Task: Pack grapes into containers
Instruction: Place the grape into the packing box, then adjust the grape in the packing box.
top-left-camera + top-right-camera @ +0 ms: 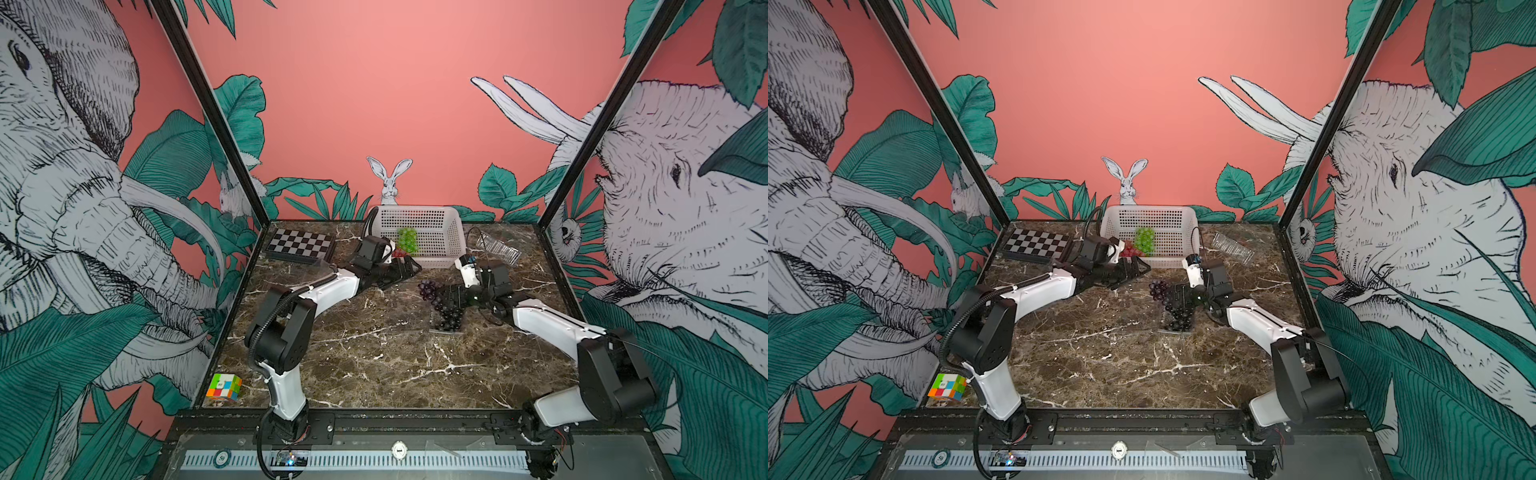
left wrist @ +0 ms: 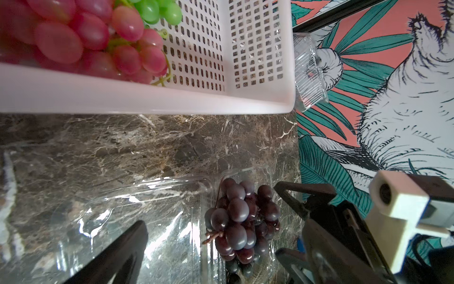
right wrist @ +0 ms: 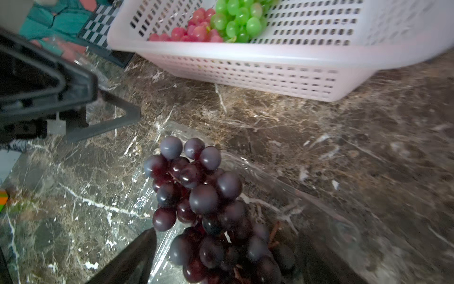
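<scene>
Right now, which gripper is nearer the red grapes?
Left. The left gripper sits by the basket, just outside the red grapes; the right gripper is farther off, at the dark grapes.

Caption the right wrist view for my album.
Dark grapes in a clear container; red grapes and green grapes sit in the white basket.

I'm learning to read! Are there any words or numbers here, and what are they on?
No text reads clearly.
White disc: one dark mark, maybe "1", too small to be sure.
Green chip: too blurred to read.
Colourful cube: tiny logo on a white tile, unreadable.
</scene>
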### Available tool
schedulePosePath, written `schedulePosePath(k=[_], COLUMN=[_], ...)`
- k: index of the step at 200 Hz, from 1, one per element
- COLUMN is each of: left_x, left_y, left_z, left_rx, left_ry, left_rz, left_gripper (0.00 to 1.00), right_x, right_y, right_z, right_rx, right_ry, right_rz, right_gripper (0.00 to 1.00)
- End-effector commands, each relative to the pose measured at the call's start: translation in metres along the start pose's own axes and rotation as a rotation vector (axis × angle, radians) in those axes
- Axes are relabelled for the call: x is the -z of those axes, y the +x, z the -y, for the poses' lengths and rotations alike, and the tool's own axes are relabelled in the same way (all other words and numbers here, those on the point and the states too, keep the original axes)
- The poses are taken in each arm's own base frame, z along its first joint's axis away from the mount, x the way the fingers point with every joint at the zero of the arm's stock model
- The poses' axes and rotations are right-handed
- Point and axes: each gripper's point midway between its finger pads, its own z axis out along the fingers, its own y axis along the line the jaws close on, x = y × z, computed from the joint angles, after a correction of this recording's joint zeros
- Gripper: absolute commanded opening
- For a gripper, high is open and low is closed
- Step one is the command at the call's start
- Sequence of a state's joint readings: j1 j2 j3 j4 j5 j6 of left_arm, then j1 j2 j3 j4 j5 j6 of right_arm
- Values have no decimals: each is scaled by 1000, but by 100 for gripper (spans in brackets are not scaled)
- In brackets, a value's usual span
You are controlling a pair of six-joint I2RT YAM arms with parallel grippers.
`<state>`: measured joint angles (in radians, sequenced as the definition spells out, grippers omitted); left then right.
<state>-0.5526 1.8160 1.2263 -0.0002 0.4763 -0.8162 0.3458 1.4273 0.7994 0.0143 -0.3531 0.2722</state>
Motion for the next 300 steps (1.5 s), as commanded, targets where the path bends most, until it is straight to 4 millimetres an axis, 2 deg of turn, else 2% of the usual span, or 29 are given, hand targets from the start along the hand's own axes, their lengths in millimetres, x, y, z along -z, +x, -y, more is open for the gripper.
schedulePosePath(k=[1,31,57,88,118,152,246,290,293,300], left_x=[-3,-10,-12,-17,-18,-22,-37,-35,-35,-34], left_y=[-3,3,7,10,11,12,2,8,9,9], left_z=[16,21,27,31,35,34,39,39,40,41], left_rx=[-19,-25,-37,-41,-52,-54,-81,-70,-68,-65], left_ry=[36,48,56,64,68,63,67,77,78,83], left_rz=[0,-19,-27,-39,-40,-43,-49,-70,-71,-73], left_gripper=[100,100,100,100,99,99,99,100,99,100], right_x=[23,33,28,17,6,-7,-23,-25,-30,-31], right_y=[-12,14,36,46,46,42,22,11,18,18], right_z=[25,47,50,57,65,64,59,55,58,58], right_rx=[-84,-206,-283,-328,-369,-386,-383,-413,-424,-437], right_ry=[166,253,234,238,222,185,123,99,104,101], right_rz=[40,-46,-86,-102,-101,-106,-83,-61,-80,-80], right_gripper=[89,81,73,61,46,36,26,25,25,25])
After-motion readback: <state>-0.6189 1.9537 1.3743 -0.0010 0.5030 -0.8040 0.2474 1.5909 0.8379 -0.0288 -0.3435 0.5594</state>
